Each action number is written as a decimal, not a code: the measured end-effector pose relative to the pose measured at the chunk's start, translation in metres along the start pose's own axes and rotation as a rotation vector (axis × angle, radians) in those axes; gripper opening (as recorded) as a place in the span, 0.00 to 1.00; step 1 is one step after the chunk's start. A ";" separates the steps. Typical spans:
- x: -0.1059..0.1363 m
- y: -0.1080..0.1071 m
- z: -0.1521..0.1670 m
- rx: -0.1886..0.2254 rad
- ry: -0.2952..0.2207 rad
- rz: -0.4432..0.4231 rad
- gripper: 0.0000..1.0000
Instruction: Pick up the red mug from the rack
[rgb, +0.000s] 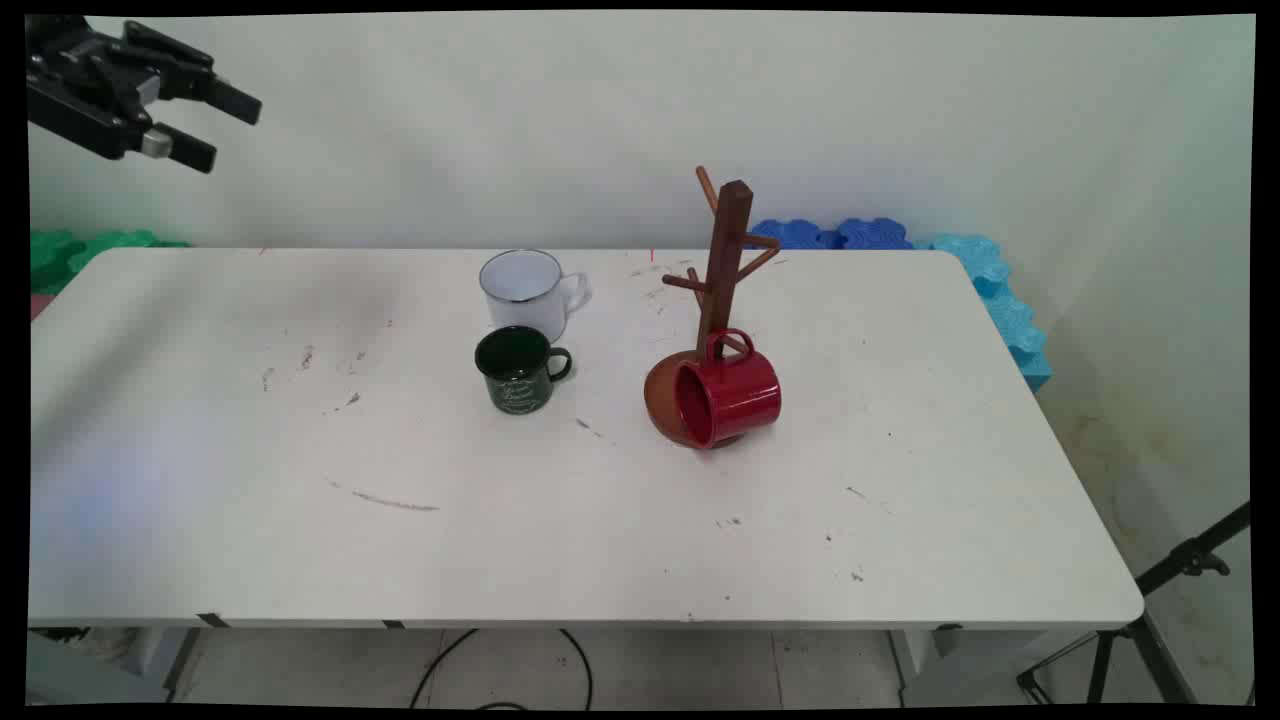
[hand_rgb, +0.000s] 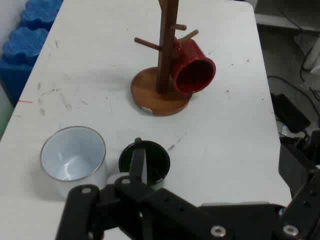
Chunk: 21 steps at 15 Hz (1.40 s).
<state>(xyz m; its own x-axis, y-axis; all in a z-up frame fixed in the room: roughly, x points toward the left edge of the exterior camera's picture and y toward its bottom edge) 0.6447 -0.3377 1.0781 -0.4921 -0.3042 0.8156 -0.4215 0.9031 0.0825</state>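
Observation:
My gripper (rgb: 232, 135) hangs high at the upper left, well above the table (rgb: 300, 520), open and holding nothing. A white enamel mug (rgb: 525, 290) stands upright at the table's middle back, with a dark green mug (rgb: 517, 370) just in front of it. To their right stands a wooden mug tree (rgb: 725, 260). A red mug (rgb: 730, 395) hangs by its handle on a low peg, tilted, mouth toward the left. In the hand view one finger (hand_rgb: 137, 167) overlaps the green mug (hand_rgb: 155, 160), with the white mug (hand_rgb: 73, 155) beside it and the red mug (hand_rgb: 194, 67) and tree (hand_rgb: 166, 50) farther off.
Blue foam blocks (rgb: 990, 290) line the table's far right edge and green ones (rgb: 80, 250) sit at the far left. A black tripod (rgb: 1150, 620) stands on the floor at lower right. Cables (rgb: 500, 660) hang under the table's front.

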 end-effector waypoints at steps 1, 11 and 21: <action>0.001 0.001 0.000 0.007 0.006 -0.003 1.00; 0.008 0.024 0.057 0.223 -0.005 -0.263 1.00; 0.014 0.074 0.228 0.219 -0.030 -0.360 1.00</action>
<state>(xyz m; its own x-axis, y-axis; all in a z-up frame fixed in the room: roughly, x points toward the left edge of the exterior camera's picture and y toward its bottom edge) 0.4327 -0.3439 0.9651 -0.3049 -0.6000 0.7396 -0.7206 0.6531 0.2328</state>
